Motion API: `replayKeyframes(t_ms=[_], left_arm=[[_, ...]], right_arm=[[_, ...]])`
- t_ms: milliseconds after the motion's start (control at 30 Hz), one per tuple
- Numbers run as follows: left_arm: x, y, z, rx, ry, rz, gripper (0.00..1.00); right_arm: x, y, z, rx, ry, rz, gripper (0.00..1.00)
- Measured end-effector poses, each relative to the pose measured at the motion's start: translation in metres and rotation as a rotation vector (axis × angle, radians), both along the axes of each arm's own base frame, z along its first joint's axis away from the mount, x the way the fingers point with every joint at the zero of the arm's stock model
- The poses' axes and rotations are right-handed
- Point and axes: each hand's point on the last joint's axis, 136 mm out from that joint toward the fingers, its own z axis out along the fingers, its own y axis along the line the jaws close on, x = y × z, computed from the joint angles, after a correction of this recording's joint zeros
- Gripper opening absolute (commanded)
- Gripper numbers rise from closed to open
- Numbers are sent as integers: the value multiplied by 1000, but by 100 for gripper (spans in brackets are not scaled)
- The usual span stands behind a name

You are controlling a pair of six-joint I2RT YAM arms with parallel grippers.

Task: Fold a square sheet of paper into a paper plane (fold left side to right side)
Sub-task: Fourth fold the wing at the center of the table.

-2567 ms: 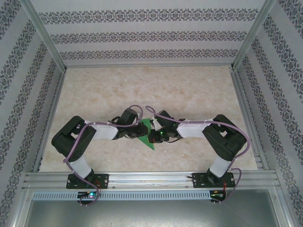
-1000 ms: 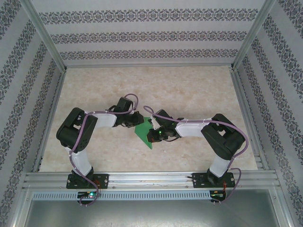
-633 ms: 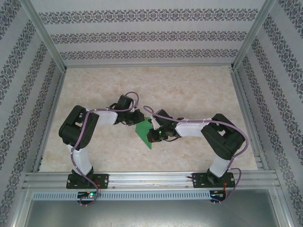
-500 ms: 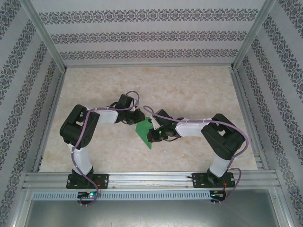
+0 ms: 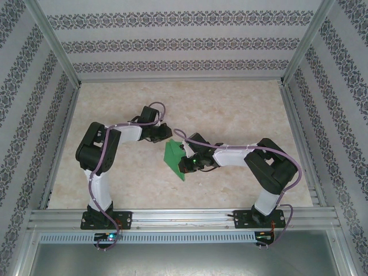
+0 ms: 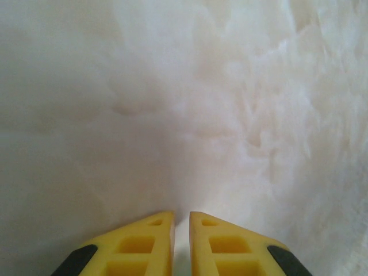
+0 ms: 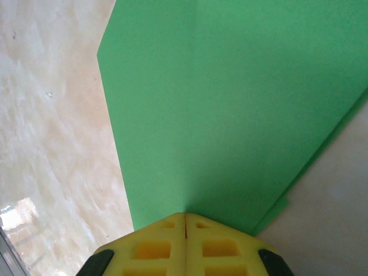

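Note:
The square sheet of paper [image 5: 173, 160], bright green, lies folded on the marble table between the two arms. In the right wrist view the green paper [image 7: 230, 103] has a second layer showing along its lower right edge. My right gripper [image 5: 185, 158] is shut, and its yellow tips [image 7: 185, 214] rest on the sheet's near edge. My left gripper [image 5: 167, 134] hovers just past the sheet's far left corner, apart from it. Its jaws [image 6: 182, 214] stand almost closed with a thin slit and nothing between them, over bare table.
Patterned walls close in the table [image 5: 230, 109] on the left, back and right. A metal rail [image 5: 184, 217] with both arm bases runs along the near edge. Bare marble stretches behind and beside the arms.
My left arm has pulled away from the sheet, toward the back and slightly left. The right gripper has stayed put on the paper, which has barely shifted.

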Motion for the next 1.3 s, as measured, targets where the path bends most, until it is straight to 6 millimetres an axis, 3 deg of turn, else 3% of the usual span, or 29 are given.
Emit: replayKeyframes(t_ms=[133,200,400,600,733,867,1067,1300], left_arm=[[7,12,1,33,-25,25,15],[0,16,6,41,-34,29,15],[-46,24,40,29,-91,15,15],[-96,-8,57,-36,-128,-90,15],[-113,-36,51,-70,-104,-159,15],[-119,-49,32,-65,-58,-186,14],[-118,-53,2,-52,7,-187,15],[-116,-53,-2,-45,11,-183,14]], right_arm=[[-1,-3,0,5,3,8,0],[-3,-7,1,6,12,8,0],[-6,-16,1,7,37,9,0],[-6,-17,1,11,37,14,0],[-6,-17,1,11,36,14,0],[-6,-17,1,11,37,14,0],[-6,-17,1,13,38,15,0],[-7,-16,1,18,40,18,0]])
